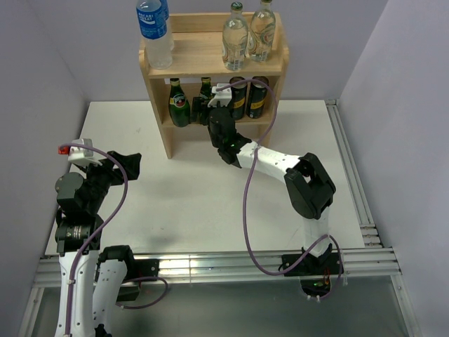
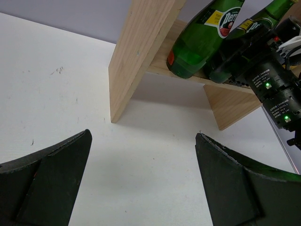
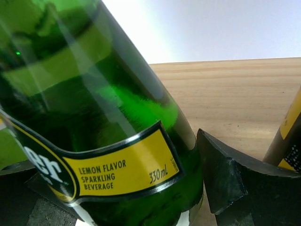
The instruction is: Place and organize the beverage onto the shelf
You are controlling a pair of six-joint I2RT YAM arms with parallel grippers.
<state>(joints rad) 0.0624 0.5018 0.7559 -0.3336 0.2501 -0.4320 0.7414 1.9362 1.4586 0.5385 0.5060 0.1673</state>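
Observation:
The wooden shelf (image 1: 156, 105) stands at the table's far side. Two clear glass bottles (image 1: 235, 38) stand on its top tier. On the lower tier stand one green bottle (image 1: 178, 105) at the left and two dark cans (image 1: 248, 98) at the right. My right gripper (image 1: 203, 111) reaches into the lower tier and is shut on the second green bottle (image 1: 204, 90), which fills the right wrist view (image 3: 94, 94) between the fingers (image 3: 221, 169), its base on or just above the board. My left gripper (image 1: 130, 165) is open and empty over the table (image 2: 143, 155), left of the shelf.
A taller plastic water bottle (image 1: 154, 28) with a blue label stands on the top tier's left. A can's edge (image 3: 289, 132) shows just right of my right finger. The shelf's side panel (image 2: 141, 52) stands ahead of my left gripper. Metal rails run along the table's right and near edges.

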